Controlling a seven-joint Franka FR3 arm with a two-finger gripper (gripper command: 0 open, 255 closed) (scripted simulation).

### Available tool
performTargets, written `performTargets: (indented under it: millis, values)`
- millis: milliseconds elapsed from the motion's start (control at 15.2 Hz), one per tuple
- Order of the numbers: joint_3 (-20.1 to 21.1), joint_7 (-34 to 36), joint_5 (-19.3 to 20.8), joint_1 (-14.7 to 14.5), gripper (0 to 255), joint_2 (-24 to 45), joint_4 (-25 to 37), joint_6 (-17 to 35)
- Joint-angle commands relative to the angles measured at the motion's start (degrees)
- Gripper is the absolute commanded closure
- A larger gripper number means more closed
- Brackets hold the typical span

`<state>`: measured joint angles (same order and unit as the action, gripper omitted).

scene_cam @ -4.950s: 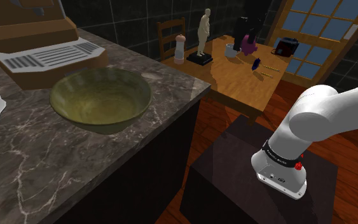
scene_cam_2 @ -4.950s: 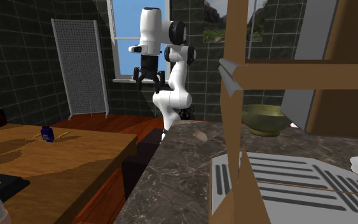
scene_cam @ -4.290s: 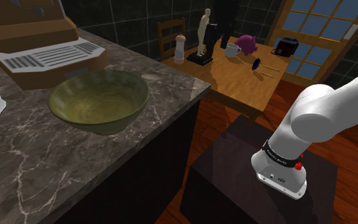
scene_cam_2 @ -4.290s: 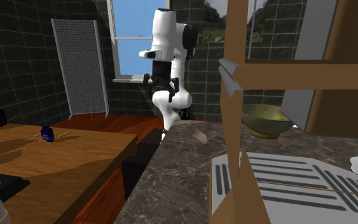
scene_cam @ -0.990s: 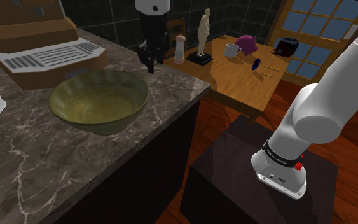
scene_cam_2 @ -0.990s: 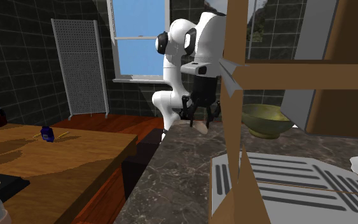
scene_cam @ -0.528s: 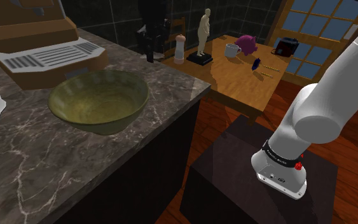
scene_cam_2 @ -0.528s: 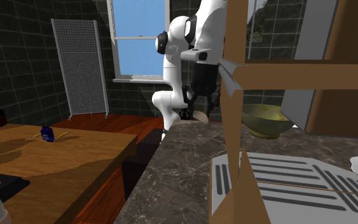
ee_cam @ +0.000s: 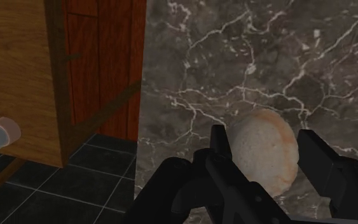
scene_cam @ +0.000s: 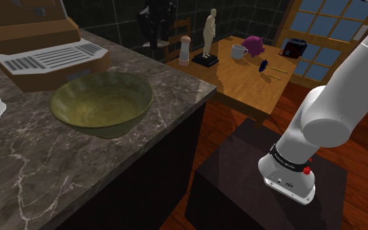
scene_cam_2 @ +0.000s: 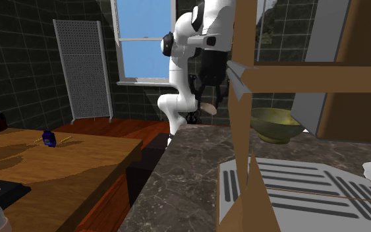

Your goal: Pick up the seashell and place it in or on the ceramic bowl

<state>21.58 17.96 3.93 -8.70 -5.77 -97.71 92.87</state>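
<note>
The fingers [ee_cam: 218, 143] pinched the seashell [ee_cam: 263, 153] clear of the tabletop [ee_cam: 234, 63]: transport step. The next move likely required travel over the bowl [scene_cam: 120, 123], then release.

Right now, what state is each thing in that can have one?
Pale speckled seashell: clasped, held above the dark veined counter.
Black gripper: jaws shut on the seashell.
Olive-green round bowl: upright, empty.
White mug: upright on the wooden table.
</note>
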Motion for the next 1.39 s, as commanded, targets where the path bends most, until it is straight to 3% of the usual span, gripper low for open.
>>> performTargets:
  millis: [0,594,1320]
  values:
    - [0.1,0.0,0.2,0.0,255,0.4,2.1,-1.7]
    - [0.5,0.1,1.0,-0.2,255,2.8,11.1,-8.6]
    - [9.5,17.2,4.6,-9.3,255,10.6,20.6,-13.0]
